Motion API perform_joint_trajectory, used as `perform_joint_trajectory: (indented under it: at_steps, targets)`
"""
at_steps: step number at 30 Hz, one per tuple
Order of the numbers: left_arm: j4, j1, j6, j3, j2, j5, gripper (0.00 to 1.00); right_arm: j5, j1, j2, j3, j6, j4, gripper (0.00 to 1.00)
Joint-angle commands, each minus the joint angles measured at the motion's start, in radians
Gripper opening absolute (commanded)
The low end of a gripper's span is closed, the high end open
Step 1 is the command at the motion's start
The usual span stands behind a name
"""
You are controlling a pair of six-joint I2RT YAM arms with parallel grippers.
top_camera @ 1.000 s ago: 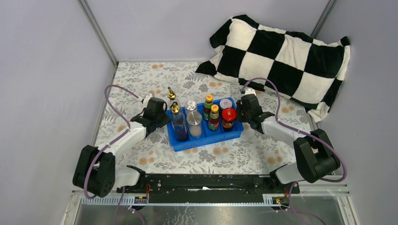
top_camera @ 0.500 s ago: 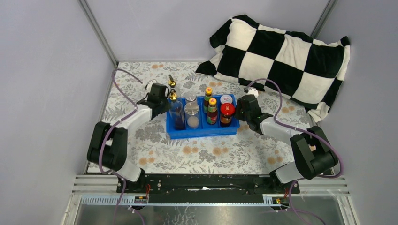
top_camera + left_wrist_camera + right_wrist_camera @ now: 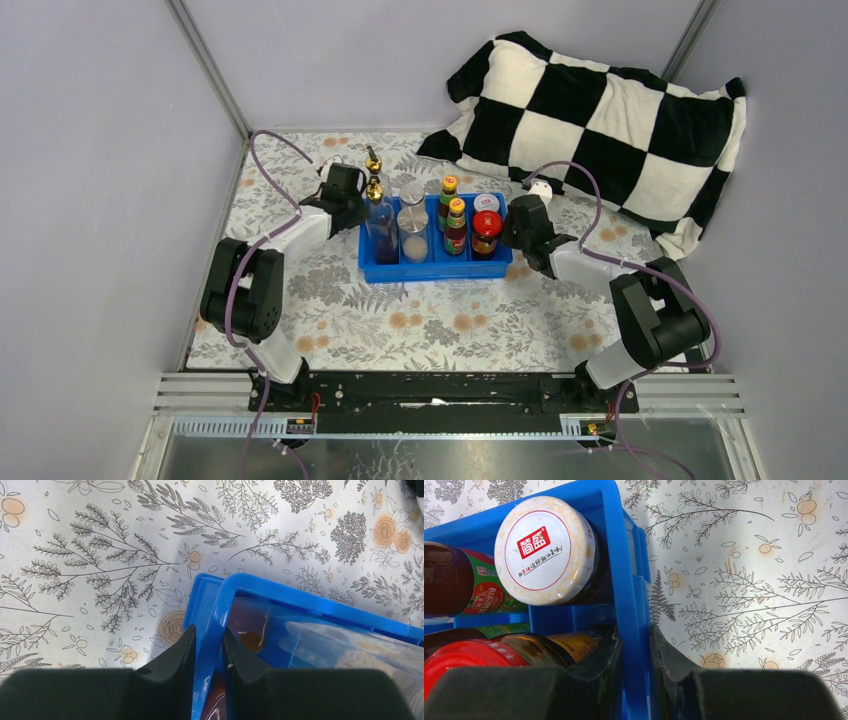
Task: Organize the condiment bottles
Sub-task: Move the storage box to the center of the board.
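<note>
The condiment bottles stand in a blue divided tray (image 3: 435,268). They are two gold-spouted bottles (image 3: 379,218), two silver-lidded shakers (image 3: 413,236), two yellow-capped sauce bottles (image 3: 456,228), a red-lidded jar (image 3: 487,233) and a white-lidded jar (image 3: 487,203). My left gripper (image 3: 354,207) is shut on the tray's left wall (image 3: 260,587), one finger inside and one outside (image 3: 207,635). My right gripper (image 3: 513,229) is shut on the tray's right wall (image 3: 621,555), pinching it (image 3: 634,637) beside the red-lidded jar (image 3: 469,655) and the white-lidded jar (image 3: 546,550).
A black-and-white checkered pillow (image 3: 600,110) lies at the back right, close behind the tray. Grey walls bound the floral tablecloth (image 3: 440,330) on the left, back and right. The arm bases sit on the rail at the near edge.
The tray with all its bottles has moved away from the arm bases toward the back of the table. Both arms have stretched out with it, still gripping its side walls.
</note>
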Motion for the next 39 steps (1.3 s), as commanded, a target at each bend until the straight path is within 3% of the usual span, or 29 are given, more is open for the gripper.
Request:
perform_joint_trajectory:
  at_steps: [1,3,6,7,20,30,35,39]
  targets:
    - [-0.040,0.030,-0.025,0.024,-0.003,-0.061,0.32,0.004,-0.011,0.055,0.004,0.091,-0.077,0.00]
    - [-0.092,0.034,-0.015,0.036,-0.021,-0.072,0.42,0.000,-0.012,0.047,0.008,0.086,-0.086,0.00]
    - [-0.136,0.042,-0.012,0.013,-0.068,-0.093,0.55,-0.009,-0.011,0.009,-0.013,0.087,-0.091,0.21]
    - [-0.141,0.047,-0.013,0.003,-0.087,-0.094,0.57,-0.005,-0.011,-0.005,-0.021,0.087,-0.095,0.23]
    - [-0.218,0.062,-0.027,-0.032,-0.278,-0.107,0.59,0.097,-0.011,-0.228,-0.019,0.057,-0.250,0.43]
    - [-0.316,0.062,-0.032,-0.040,-0.458,-0.105,0.59,0.074,-0.011,-0.305,0.048,0.011,-0.337,0.48]
    - [-0.345,0.062,-0.014,-0.066,-0.565,-0.057,0.59,-0.067,-0.011,-0.371,0.071,-0.049,-0.339,0.48]
    - [-0.300,0.061,0.018,-0.127,-0.682,0.033,0.76,-0.202,-0.002,-0.368,0.157,-0.117,-0.398,0.47]
